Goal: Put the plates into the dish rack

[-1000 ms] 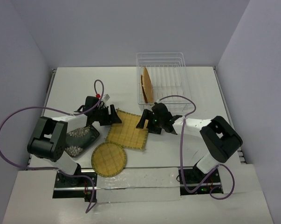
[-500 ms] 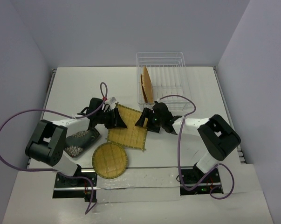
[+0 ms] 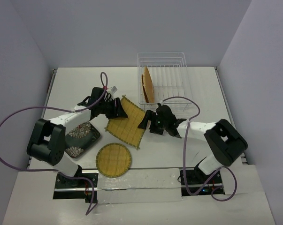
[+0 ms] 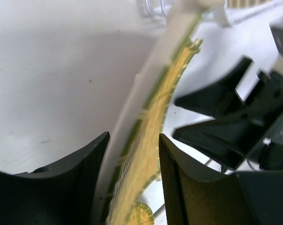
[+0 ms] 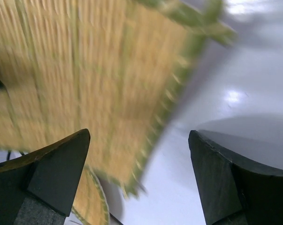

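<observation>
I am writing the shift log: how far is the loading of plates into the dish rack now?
Done: one orange plate stands on edge in the dish rack. In hand: the left tool pinches the yellow square plate by one edge; the right tool is open at the opposite side. Left: that plate, plus the black floral plate and the yellow round plate lying on the table.

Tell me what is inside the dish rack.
Inside the dish rack, one orange woven plate stands on edge near its left side. No other plate shows in it. A purple cable crosses the near rim, hiding a little of it.
</observation>
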